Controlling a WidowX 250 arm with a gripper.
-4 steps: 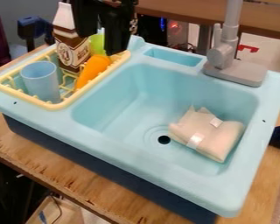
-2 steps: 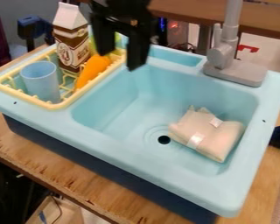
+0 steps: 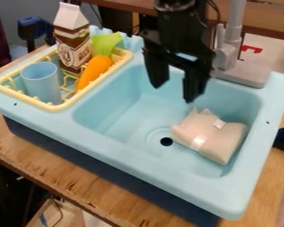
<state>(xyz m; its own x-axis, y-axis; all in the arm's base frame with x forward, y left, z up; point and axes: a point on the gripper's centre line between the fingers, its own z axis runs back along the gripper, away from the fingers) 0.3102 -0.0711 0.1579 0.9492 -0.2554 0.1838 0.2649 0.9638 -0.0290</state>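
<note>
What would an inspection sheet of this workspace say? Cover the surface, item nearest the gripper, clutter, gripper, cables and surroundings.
Surface: light-blue toy sink on wooden counter; drain hole uncovered.
Nearest item: folded cream cloth in the basin, beside the drain hole.
Clutter: yellow dish rack holds blue cup, brown-and-white carton and orange toy carrot.
Gripper: black gripper hangs over the basin, open, holding nothing.
Cables: dark cable beside the arm.
Surroundings: grey faucet behind the basin.
</note>
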